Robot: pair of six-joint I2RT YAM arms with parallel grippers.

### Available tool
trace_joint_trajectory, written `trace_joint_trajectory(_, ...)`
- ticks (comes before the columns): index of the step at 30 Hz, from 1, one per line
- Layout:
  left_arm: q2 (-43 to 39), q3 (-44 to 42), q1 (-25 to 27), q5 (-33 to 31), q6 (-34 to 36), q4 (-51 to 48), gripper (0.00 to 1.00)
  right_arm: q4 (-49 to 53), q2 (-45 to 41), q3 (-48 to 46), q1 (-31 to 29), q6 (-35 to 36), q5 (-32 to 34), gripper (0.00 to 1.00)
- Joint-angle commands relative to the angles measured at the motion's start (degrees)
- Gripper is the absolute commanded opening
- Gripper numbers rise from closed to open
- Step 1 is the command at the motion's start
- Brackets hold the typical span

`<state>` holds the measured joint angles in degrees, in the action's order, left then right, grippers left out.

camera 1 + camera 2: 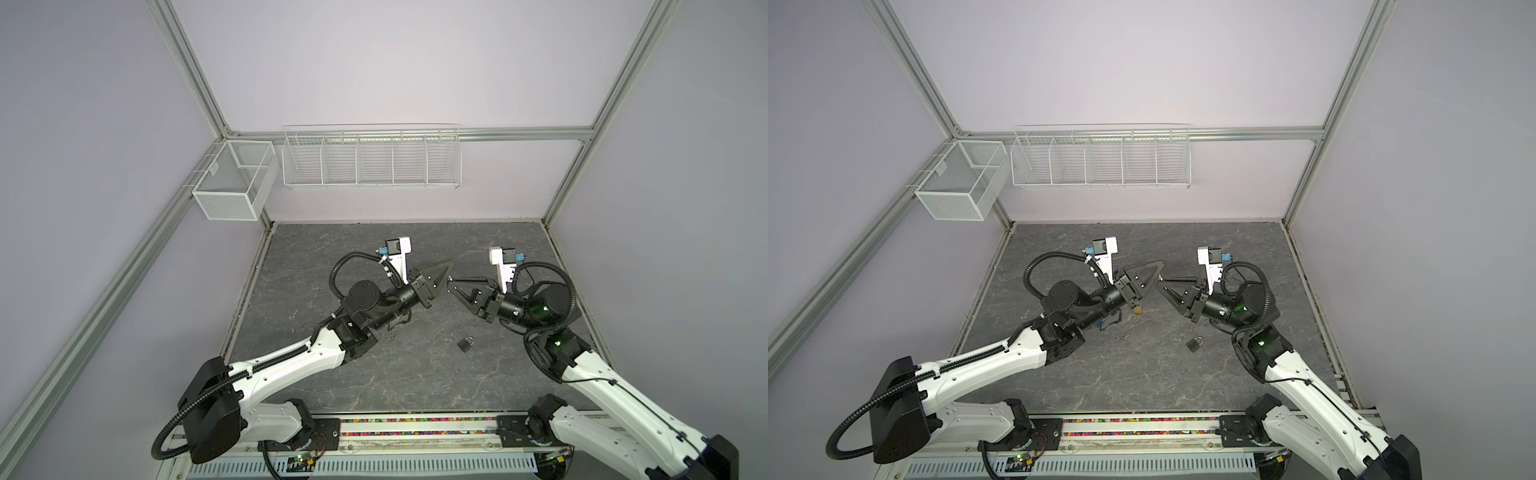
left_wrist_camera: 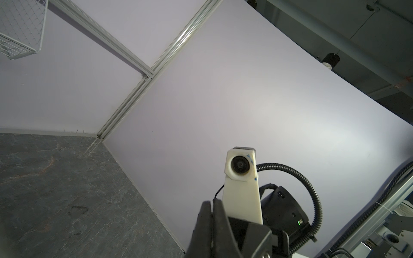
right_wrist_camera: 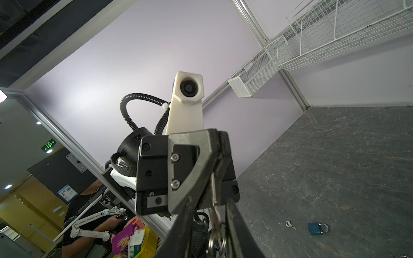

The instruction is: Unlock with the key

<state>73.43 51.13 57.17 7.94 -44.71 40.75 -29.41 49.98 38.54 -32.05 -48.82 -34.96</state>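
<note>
Right gripper (image 3: 210,202): parted narrowly either side of the key (image 3: 213,189), not yet pinching. Left gripper (image 3: 218,147): clamped on that key, seemingly offering it for a regrip suited to insertion. Blue padlock (image 1: 465,343): lying on table (image 1: 374,374), 5 o'clock from both, untouched

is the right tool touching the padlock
Apart. In both top views the padlock lies on the table, well clear of the right tool.
</note>
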Motion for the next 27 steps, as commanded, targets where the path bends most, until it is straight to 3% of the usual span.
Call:
trace_joint_trajectory(1, -0.38, 1.07, -0.04, -0.16, 0.91, 0.63, 0.0, 0.84, -1.37, -1.07, 0.16, 0.97, 0.03, 0.27)
trace_joint_trajectory(13, -0.81, 1.11, -0.04, -0.65, 1.54, -0.29, 0.0, 2.31, -1.67, -0.54, 0.15, 2.11, 0.43, 0.15)
trace_joint_trajectory(16, -0.57, 1.15, -0.04, -0.63, 1.54, -0.3, 0.0, 3.74, -2.05, -0.14, 0.15, 2.98, 0.64, 0.07)
trace_joint_trajectory(24, -1.06, 1.73, -0.12, -1.37, 2.54, -3.2, 0.01, 9.04, -5.02, -0.92, 0.22, 8.56, 3.97, 0.06)
trace_joint_trajectory(26, -1.85, 1.8, -0.42, -1.6, 2.61, -4.76, 0.41, 15.21, -6.24, -0.25, 0.24, 11.78, 6.61, 0.06)
trace_joint_trajectory(27, -2.3, 1.69, -0.83, -1.36, 2.52, -5.51, 0.55, 17.56, -6.71, 0.01, 0.24, 13.06, 7.39, 0.06)
